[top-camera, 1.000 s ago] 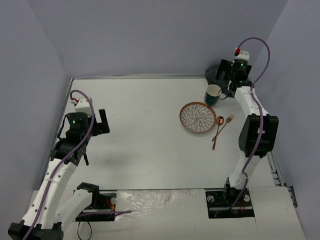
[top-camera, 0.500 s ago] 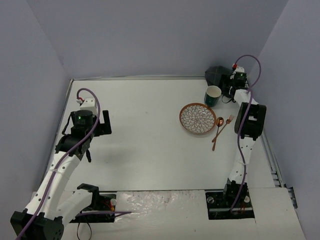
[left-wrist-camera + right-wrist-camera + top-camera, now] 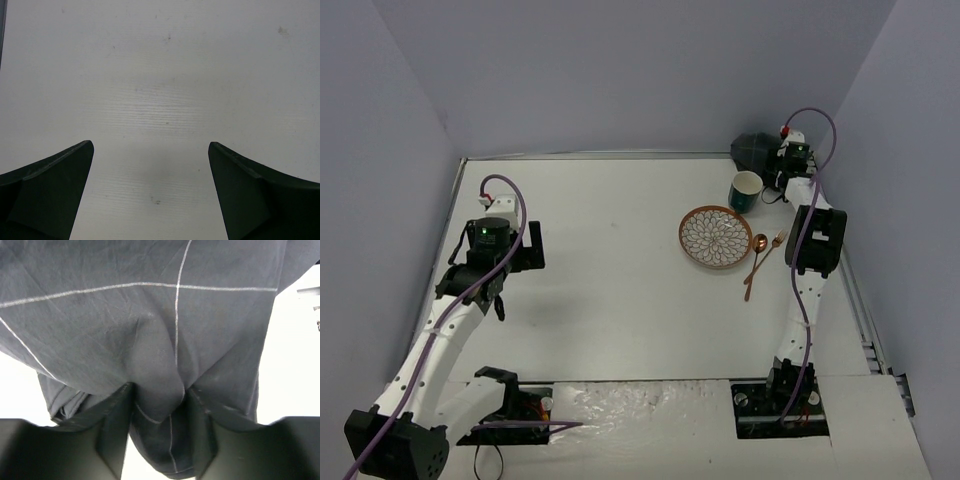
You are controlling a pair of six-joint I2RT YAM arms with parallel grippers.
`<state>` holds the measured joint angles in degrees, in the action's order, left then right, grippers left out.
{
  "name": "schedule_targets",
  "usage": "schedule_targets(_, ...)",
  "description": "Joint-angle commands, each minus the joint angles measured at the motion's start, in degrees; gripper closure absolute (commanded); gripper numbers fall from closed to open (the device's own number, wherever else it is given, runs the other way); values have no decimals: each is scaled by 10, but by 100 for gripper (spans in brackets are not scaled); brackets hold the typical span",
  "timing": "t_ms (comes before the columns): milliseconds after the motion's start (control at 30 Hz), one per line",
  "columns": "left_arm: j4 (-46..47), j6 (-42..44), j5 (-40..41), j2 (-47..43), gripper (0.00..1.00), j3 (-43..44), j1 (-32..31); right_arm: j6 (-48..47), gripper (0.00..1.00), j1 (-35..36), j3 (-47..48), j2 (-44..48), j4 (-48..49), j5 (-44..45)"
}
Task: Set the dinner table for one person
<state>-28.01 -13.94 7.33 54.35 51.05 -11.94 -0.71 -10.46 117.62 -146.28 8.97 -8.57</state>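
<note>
Left wrist view: the left gripper (image 3: 150, 145) is spread wide and holds nothing. Its two dark fingers sit in the lower corners of the frame, with only the bare white dinner table (image 3: 160, 75) between and beyond them.

Right wrist view: the right gripper (image 3: 159, 390) is closed narrowly on a raised fold of the dark grey cloth (image 3: 150, 305) with thin pale lines. The fold is pinched between the fingers at lower centre. The rest of the cloth fills the upper frame, bunched and creased, and white tabletop shows at the far left and right edges.

Top view: the cloth lies crumpled in the upper right, at the far corner of the dinner table, and the right arm reaches out to it. A dark green mug (image 3: 745, 192) stands just beside the cloth, below and to its left. Lower in the frame is a patterned plate (image 3: 716, 238). A copper spoon (image 3: 753, 268) and fork (image 3: 772, 249) lie side by side just to its right. The left arm hangs over the bare left side, well apart from all of this.

The grip looks to be on one fold only, so the cloth may slip free when pulled, or come up in a lump and not spread flat. The mug is the main worry, since a trailing edge of cloth dragged towards the plate could catch it and tip it. The cutlery could be swept askew in the same way.
</note>
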Motion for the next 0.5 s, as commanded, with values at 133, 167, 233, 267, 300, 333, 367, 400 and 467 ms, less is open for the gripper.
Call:
schedule_targets(133,24,5,1,0,3,18,-1,-13,100,-10,14,49,8,3)
schedule_targets(167,23,4,1,-2,3,18,0,-16,100,-9,11,64,8,8)
schedule_targets(233,23,5,1,-6,3,18,0,-22,100,-6,5,103,8,24)
schedule_targets(267,23,5,1,-8,3,18,0,-25,100,-4,2,126,8,34)
schedule_targets(300,23,5,1,-12,3,18,0,-35,100,1,2,156,8,41)
schedule_targets(333,23,4,1,-14,3,18,0,-39,100,4,2,170,9,58)
schedule_targets(367,22,4,1,-17,3,18,0,-48,100,10,1,191,9,72)
schedule_targets(400,22,3,1,-21,3,18,0,-59,100,17,0,215,9,87)
schedule_targets(467,23,2,1,-29,3,17,0,-83,100,36,-1,263,10,131)
